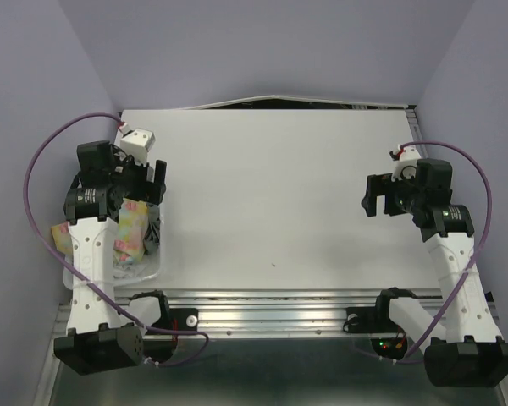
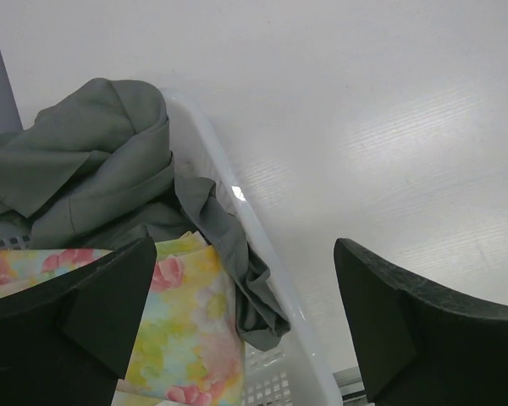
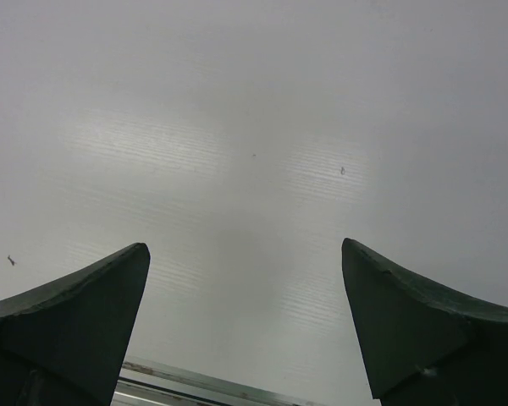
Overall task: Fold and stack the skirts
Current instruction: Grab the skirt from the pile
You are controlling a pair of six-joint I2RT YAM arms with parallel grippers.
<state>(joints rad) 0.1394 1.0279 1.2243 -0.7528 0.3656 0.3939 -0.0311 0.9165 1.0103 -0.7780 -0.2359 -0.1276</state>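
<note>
Picking step: the left gripper [image 2: 245, 279] and right gripper [image 3: 245, 279] are hanging wide open. The grey skirt [image 2: 93, 169] and flowery skirt [image 2: 186, 338] are lying in the basket [image 2: 235, 193], maybe hiding another. Next, pinching 1 out.

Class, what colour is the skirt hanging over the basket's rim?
A plain grey skirt, seen best from the left wrist view.
</note>
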